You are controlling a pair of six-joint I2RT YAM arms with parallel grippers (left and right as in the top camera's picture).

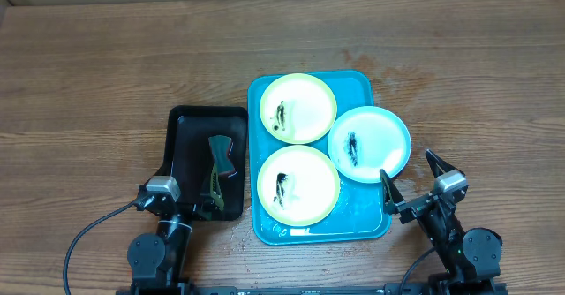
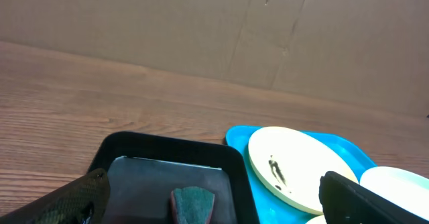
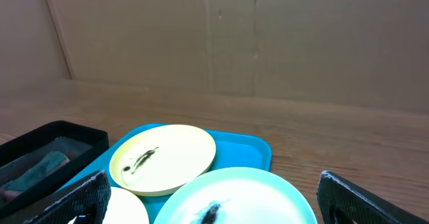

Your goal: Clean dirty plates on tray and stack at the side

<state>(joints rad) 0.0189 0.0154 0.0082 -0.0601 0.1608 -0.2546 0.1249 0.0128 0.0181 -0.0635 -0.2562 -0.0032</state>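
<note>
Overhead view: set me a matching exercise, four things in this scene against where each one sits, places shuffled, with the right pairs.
Things
1. light blue plate
2. sponge
3. far yellow-green plate
4. black tray

Places
a. lying in the black tray
b. overhanging the right rim of the turquoise tray
c. on the table, left of the turquoise tray
d. at the turquoise tray's far end

Pairs: 1-b, 2-a, 3-d, 4-c

Colours, overhead view: cool plastics on brown wood.
Tray [image 1: 362, 87] turquoise. Upper plate [image 1: 305, 109] and lower plate [image 1: 305, 187] pale yellow-green, right plate [image 1: 375, 145] light blue, each with a dark centre smear. Small tray [image 1: 190, 118] black. Sponge [image 1: 222, 158] green and maroon. Table [image 1: 106, 65] brown, streaked grain.
</note>
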